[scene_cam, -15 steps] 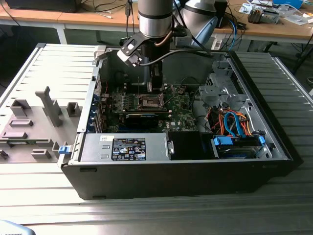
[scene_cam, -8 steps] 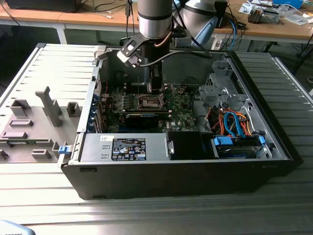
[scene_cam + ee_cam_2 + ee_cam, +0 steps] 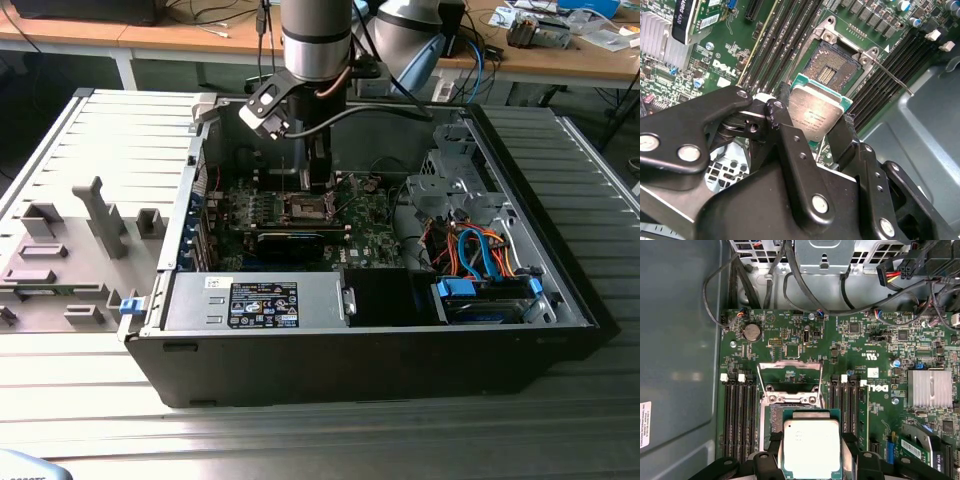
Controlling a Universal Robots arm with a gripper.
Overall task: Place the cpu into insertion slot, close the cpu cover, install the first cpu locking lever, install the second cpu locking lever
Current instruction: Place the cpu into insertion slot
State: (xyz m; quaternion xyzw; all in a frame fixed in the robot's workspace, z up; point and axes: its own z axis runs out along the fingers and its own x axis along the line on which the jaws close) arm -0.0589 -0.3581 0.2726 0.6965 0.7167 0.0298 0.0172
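Gripper (image 3: pixel 816 120) is clamping the cpu (image 3: pixel 811 447) by two opposite edges, silver top showing, and is holding it just above the slot (image 3: pixel 832 62) on the green motherboard (image 3: pixel 860 340) inside an open computer case (image 3: pixel 350 350). Slot is lying bare, not yet filled. Cover (image 3: pixel 790 365) is standing flipped open at the slot's edge.

Little text besides the DELL logo can be read with certainty; I tell only where print stands. On the green motherboard (image 3: pixel 840 340), a white logo (image 3: pixel 880 388) is printed near the insertion slot (image 3: pixel 830 67), with a small white sticker (image 3: pixel 873 372) just beside the logo. A white triangle mark (image 3: pixel 886 48) stands at one corner of the slot. The cpu (image 3: pixel 815 117) has faint engraved lines on its metal top. Well apart from the slot, a white sticker with fine print (image 3: pixel 644 422) is on the grey case wall. In the exterior view, a black label (image 3: pixel 263 304) is on the silver box (image 3: pixel 200 300).
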